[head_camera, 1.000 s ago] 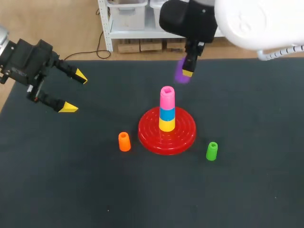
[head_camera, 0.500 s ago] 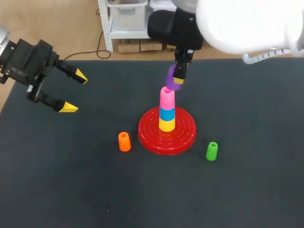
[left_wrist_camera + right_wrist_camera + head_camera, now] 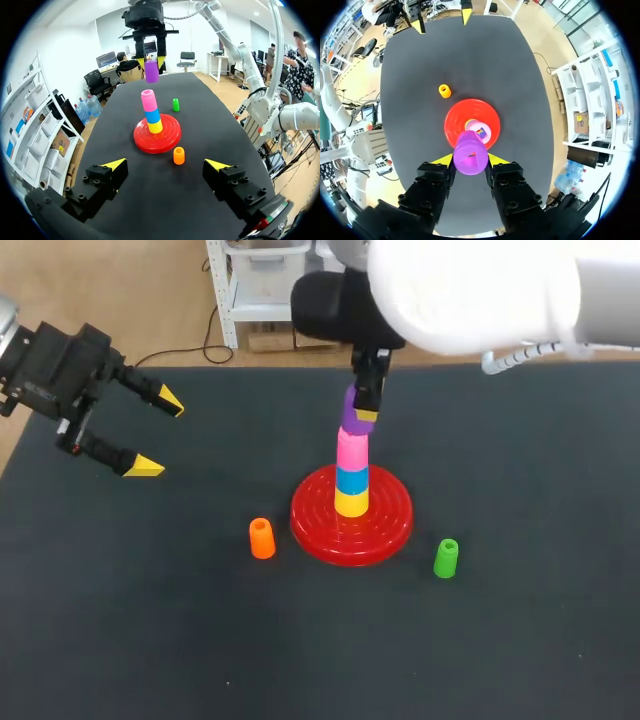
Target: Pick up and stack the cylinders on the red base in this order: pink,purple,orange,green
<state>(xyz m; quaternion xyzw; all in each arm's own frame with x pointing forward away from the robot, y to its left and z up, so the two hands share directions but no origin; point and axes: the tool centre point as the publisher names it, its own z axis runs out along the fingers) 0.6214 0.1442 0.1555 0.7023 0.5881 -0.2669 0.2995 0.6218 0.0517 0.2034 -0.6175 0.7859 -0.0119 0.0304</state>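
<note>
Right arm point(image 3: 470, 290) poised above pink cylinder point(image 3: 351, 451), jaws gripping purple cylinder point(image 3: 349, 418).

Bright even light; faint soft shadows on table point(image 3: 150, 640) — right arm point(image 3: 470, 290) glares white.

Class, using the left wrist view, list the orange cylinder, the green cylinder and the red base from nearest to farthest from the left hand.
From the left hand:
1. Orange cylinder: just ahead of the fingers, slightly to the right-finger side.
2. Red base: right behind it, in the middle.
3. Green cylinder: beyond the base, on its far side.
</note>
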